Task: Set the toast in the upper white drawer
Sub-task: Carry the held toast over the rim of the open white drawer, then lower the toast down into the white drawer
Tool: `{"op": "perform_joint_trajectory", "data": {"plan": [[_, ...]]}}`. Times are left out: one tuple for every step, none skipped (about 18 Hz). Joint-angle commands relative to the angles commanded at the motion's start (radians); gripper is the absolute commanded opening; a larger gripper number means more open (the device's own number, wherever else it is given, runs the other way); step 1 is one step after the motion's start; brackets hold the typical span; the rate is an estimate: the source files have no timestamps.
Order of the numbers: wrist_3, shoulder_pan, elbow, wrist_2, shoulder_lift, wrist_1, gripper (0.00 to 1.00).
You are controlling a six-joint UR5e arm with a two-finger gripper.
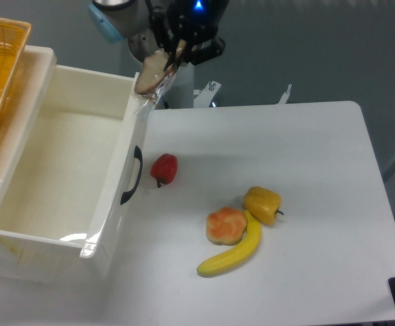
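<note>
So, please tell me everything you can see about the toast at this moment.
The toast is a flat beige-brown bread slice in clear, crinkly plastic wrap. It hangs tilted in the air, its upper end clamped by the gripper, and its twisted plastic tail points down and left. The tail is in line with the back corner of the front panel of the upper white drawer; whether it touches the rim cannot be told. Nothing else touches the toast. It is not yet inside the drawer.

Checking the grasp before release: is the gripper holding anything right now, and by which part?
Yes. The gripper is shut on the toast, pinching its upper end; the wrapped slice hangs down with its plastic tail at the front top edge of the upper white drawer.
</note>
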Motion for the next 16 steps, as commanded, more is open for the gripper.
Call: {"op": "perform_joint_trajectory", "data": {"plan": [[-0.002,-0.005,0.000,-0.002,-0.002,0.000,0.00],[-0.002,-0.008,0.000,-0.009,-0.003,0.002,0.00],[-0.003,-0.014,0.000,-0.032,-0.006,0.002,0.00],[-0.005,-0.021,0.000,-0.049,-0.011,0.012,0.00],[-0.018,-0.029,-0.002,-0.058,-0.015,0.034,0.00],[-0.046,-0.044,-0.003,-0.061,-0.018,0.053,0.00],[-0.081,-0.064,-0.005,-0.061,-0.031,0.080,0.00],[-0.118,-0.090,-0.005,-0.061,-0.044,0.110,0.00],[-0.159,-0.110,-0.006,-0.060,-0.054,0.136,0.00],[-0.199,-0.124,-0.008,-0.057,-0.064,0.159,0.00],[-0.224,-0.139,-0.009,-0.055,-0.069,0.175,0.00],[-0.238,-0.152,-0.009,-0.052,-0.071,0.184,0.00],[-0.244,-0.156,-0.011,-0.052,-0.072,0.190,0.00],[-0.247,-0.160,-0.011,-0.052,-0.075,0.190,0.00],[-0.249,-0.173,-0.012,-0.051,-0.077,0.190,0.00],[-0.249,-0.184,-0.014,-0.051,-0.083,0.190,0.00]]}}
